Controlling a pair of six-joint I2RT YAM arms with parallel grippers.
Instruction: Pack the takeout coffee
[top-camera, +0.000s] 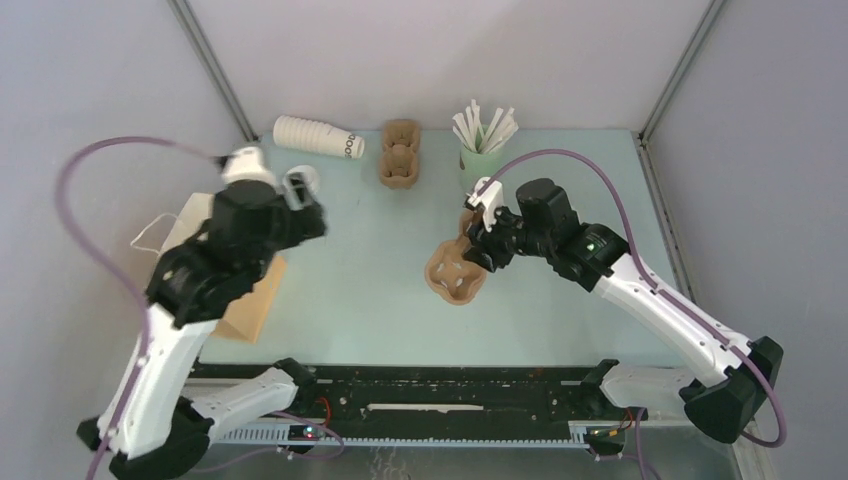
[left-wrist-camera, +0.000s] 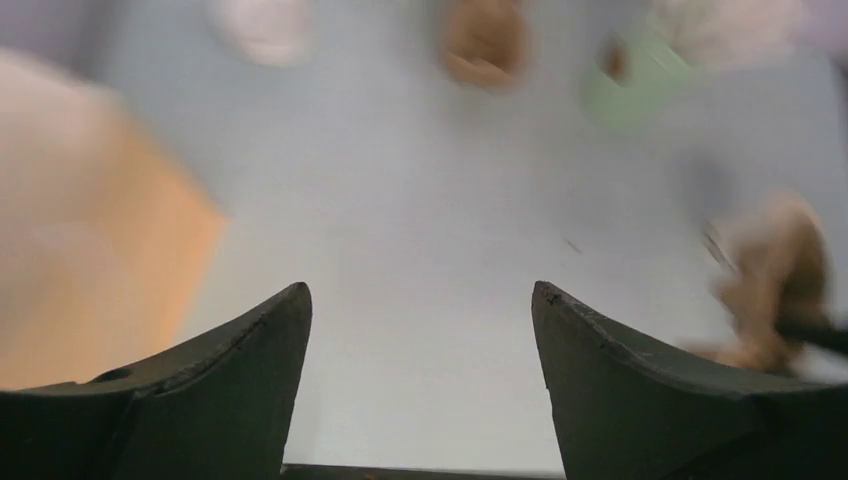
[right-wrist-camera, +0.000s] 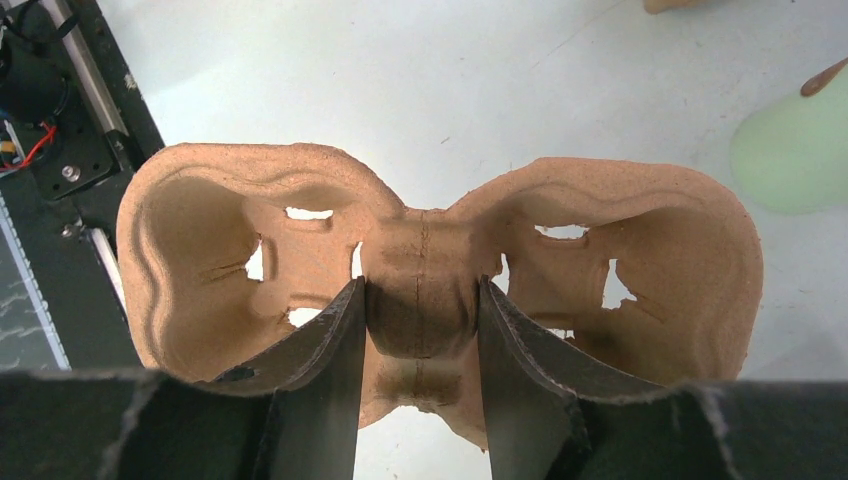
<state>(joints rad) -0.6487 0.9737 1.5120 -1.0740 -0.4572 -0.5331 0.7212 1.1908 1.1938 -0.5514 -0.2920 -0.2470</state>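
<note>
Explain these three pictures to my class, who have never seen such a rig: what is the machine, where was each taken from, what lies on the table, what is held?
Two robot arms stand at a table's edge. One picture looks down from above; the others come from a camera on each wrist. The right hand pinches the middle of a brown pulp cup carrier. The left hand is open and empty. On the table: stacked paper cups, spare carriers, a green cup of sticks, a paper bag.
</note>
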